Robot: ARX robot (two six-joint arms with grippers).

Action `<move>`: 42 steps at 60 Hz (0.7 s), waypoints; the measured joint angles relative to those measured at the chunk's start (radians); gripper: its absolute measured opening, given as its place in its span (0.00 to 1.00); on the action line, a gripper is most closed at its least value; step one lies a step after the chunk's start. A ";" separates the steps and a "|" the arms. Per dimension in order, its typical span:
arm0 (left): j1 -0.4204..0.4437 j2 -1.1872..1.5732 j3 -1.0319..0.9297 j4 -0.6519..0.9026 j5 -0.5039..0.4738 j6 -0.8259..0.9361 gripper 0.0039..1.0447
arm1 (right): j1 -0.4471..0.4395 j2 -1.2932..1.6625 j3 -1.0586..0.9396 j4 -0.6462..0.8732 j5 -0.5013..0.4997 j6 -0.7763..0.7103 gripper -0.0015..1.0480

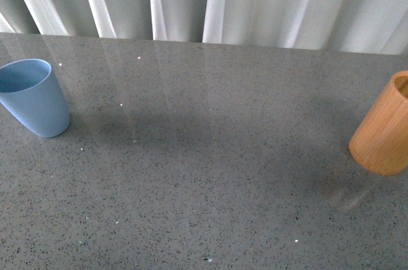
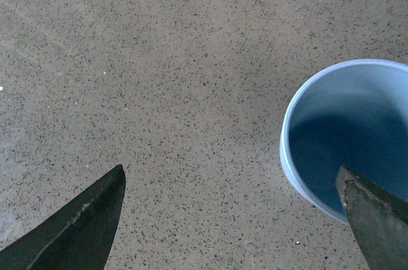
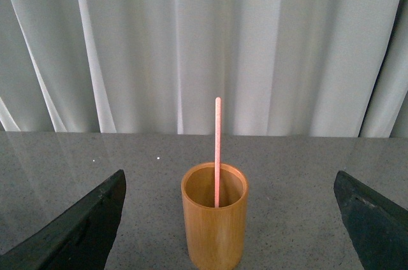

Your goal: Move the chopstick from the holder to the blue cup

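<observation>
Jaws stand wide apart on the left gripper [image 2: 229,169] and the right gripper [image 3: 229,173], and neither holds anything.

The left gripper looks down on the speckled grey table [image 1: 204,174], with the blue cup [image 2: 344,136] just beside it. In the left wrist view, 1 jaw tip overlaps the cup's open rim and the inside of the cup shows only blue. The right gripper faces the holder [image 3: 213,225], which sits between its 2 jaw tips in the right wrist view. The chopstick [image 3: 217,149] stands nearly upright in the holder, its lower end inside and its upper part rising well above the rim. In the front view the blue cup stands at the table's left and the holder at its right edge, well apart. A white curtain [image 1: 255,2] hangs behind the table.
</observation>
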 joint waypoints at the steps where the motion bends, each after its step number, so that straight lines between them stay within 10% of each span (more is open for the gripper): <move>1: 0.000 0.002 0.000 0.000 -0.002 0.001 0.94 | 0.000 0.000 0.000 0.000 0.000 0.000 0.90; 42: -0.117 0.101 0.103 -0.097 -0.048 0.006 0.94 | 0.000 0.000 0.000 0.000 0.000 0.000 0.90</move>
